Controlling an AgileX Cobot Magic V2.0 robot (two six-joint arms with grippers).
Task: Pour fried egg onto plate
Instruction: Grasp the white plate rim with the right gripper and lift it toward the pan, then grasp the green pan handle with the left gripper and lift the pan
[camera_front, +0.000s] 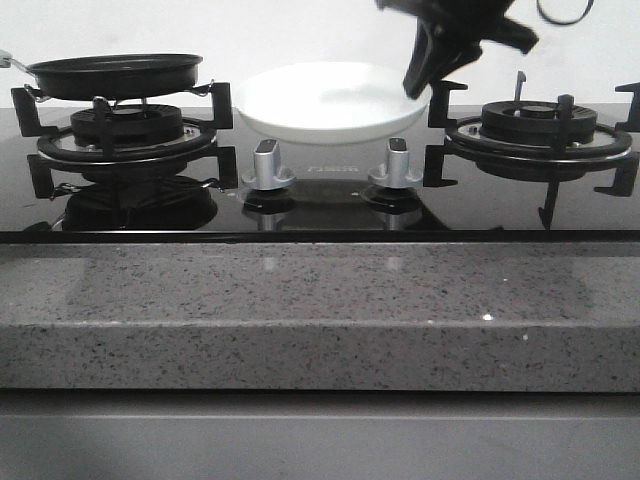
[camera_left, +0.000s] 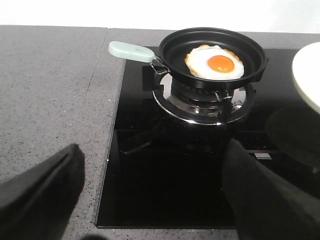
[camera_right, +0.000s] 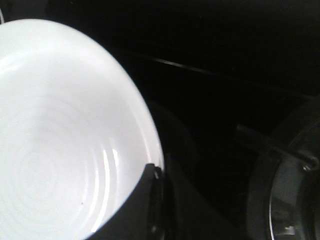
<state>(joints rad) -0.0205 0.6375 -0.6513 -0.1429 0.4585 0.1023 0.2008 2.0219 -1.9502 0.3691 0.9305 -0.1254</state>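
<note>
I am reading this moment as the approach stage: only the plate is being carried and the pour is not yet begun. The fried egg (camera_left: 215, 63), white with an orange yolk, is lying flat in the black frying pan (camera_left: 212, 53), which is sitting on the left burner (camera_front: 127, 135) with its pale green handle (camera_left: 131, 51) pointing away from the hob, out over the grey counter (camera_left: 50, 100). The plate (camera_front: 331, 100) is held empty in the air above the glass hob (camera_front: 320, 200) between the two burners, behind the knobs. I am seeing the left gripper (camera_left: 150, 200) only in its wrist view: its fingers are spread wide, holding nothing, well short of the handle. The right gripper (camera_front: 432, 55) is holding the plate by its right rim; one dark finger (camera_right: 150, 210) is lying against the rim edge in its wrist view. In my judgement the next move is calling for the left arm to advance, align its fingers across the handle, close firmly, then lift and tilt the pan over the plate; a poor grip risks the pan twisting. Count: one egg, one pan, one plate, two burners (the right burner (camera_front: 540, 125) bare), two knobs (camera_front: 268, 165).
</note>
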